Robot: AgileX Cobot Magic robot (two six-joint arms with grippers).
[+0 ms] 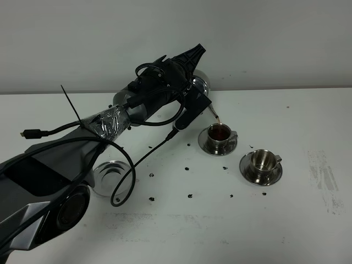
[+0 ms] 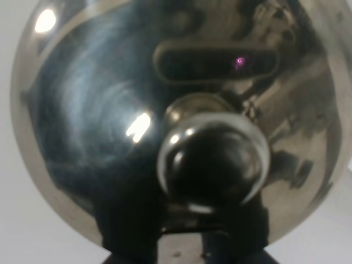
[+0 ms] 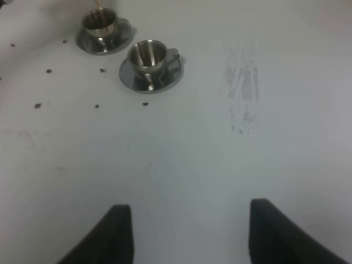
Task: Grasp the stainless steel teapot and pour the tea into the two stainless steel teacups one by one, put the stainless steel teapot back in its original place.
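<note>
Left gripper point(image 1: 180, 69) clamps the teapot point(image 1: 201, 83) tilted above the table, tea streaming into the far cup point(image 1: 220, 133), while the near cup point(image 1: 262, 160) sits empty, the coaster point(image 1: 113, 173) bare and the right gripper point(image 3: 190, 220) spread wide.

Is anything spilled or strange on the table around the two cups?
Yes. Small dark spots lie scattered on the white table around both saucers, like splashed tea, though they may be old stains. A grey scuffed smear lies right of the nearer teacup. The stream from the stainless steel teapot lands inside the farther teacup.
</note>
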